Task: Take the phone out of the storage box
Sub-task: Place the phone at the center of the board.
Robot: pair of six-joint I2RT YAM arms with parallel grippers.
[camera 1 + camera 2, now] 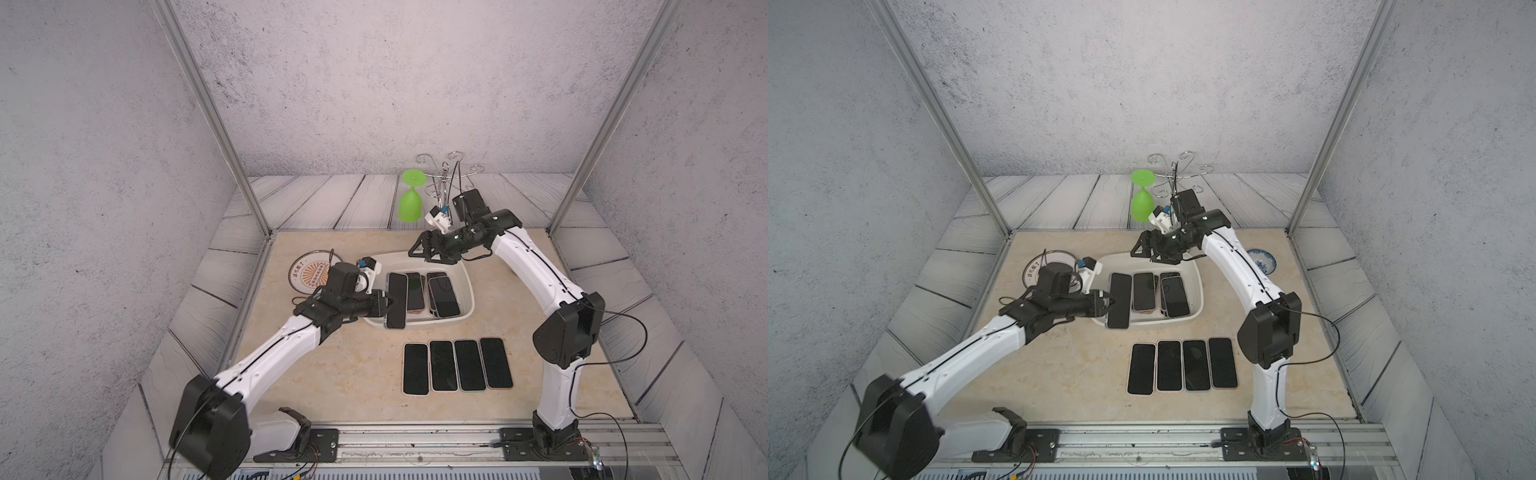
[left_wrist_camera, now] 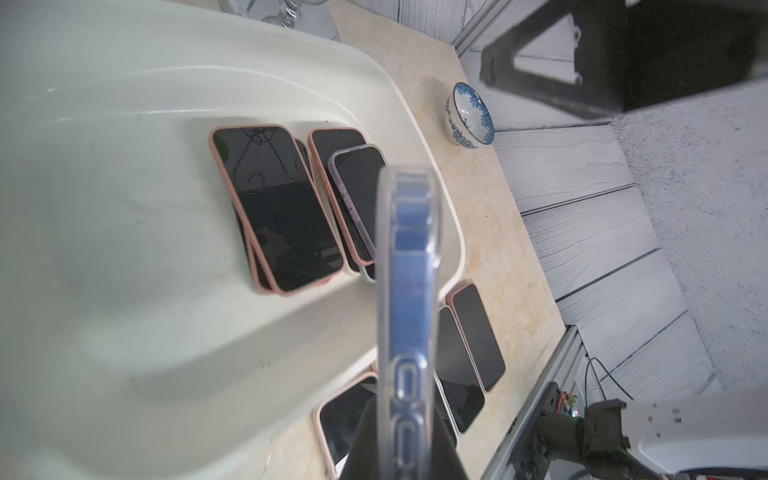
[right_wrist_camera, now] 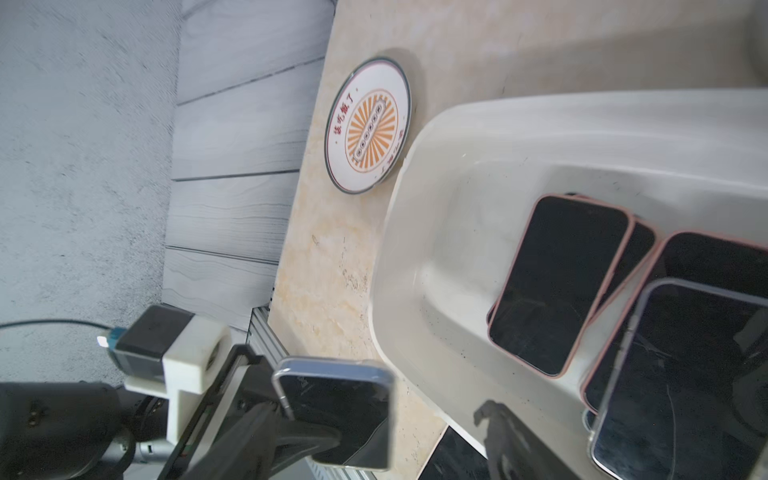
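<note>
Phone [image 1: 397, 299] in a clear case over a blue body, black screen up, is clenched at the middle of its left long edge by your left hand [image 1: 387, 302]. Its long axis runs near-to-far over the left side of the shallow white plastic storage box [image 1: 468, 291], near end crossing the near rim. Your left wrist view shows it only edge-on and blurred; whether it touches the box, you cannot tell. Your right hand [image 1: 422, 254] hangs released over the far rim.

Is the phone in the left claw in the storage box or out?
Lifted, partly out: the left claw grips the phone above the storage box, its end past the rim.
</note>
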